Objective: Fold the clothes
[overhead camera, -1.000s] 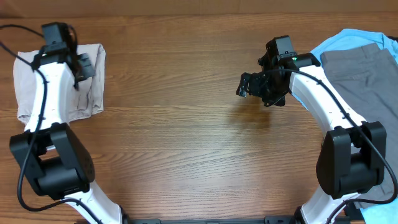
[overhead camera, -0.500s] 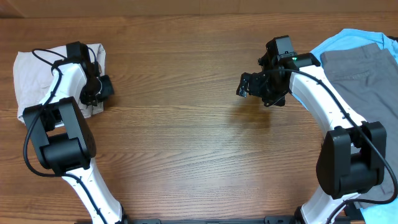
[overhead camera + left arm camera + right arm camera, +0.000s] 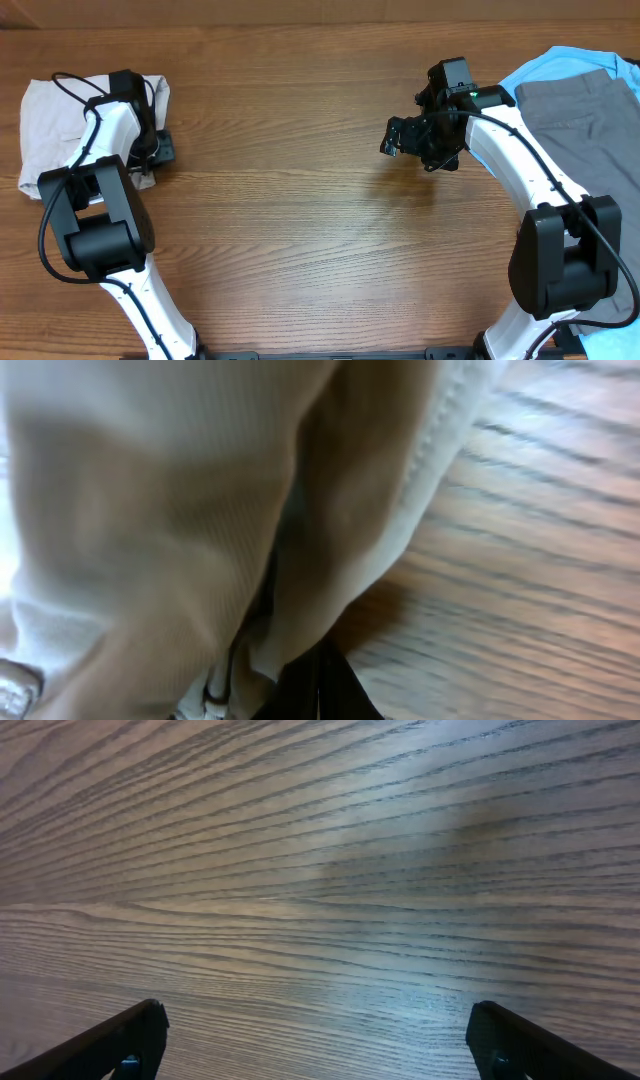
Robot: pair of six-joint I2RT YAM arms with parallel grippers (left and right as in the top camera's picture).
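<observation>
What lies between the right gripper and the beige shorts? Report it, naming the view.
Overhead view: from the right gripper, bare wooden table, then the left gripper at the near edge of the shorts.

left arm (image 3: 97, 135): white links, rounded black joint housings, thin black cable (image 3: 70, 80) | right arm (image 3: 520, 165): same white and black — green light (image 3: 470, 96) by its wrist | right gripper (image 3: 315, 1025): black fingers | bases at the table (image 3: 300, 260)'s near edge

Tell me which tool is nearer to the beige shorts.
Left. The left tool is shut on the shorts at their right edge. The right tool hangs open above the table, far to their right, nearer the grey trousers.
</observation>
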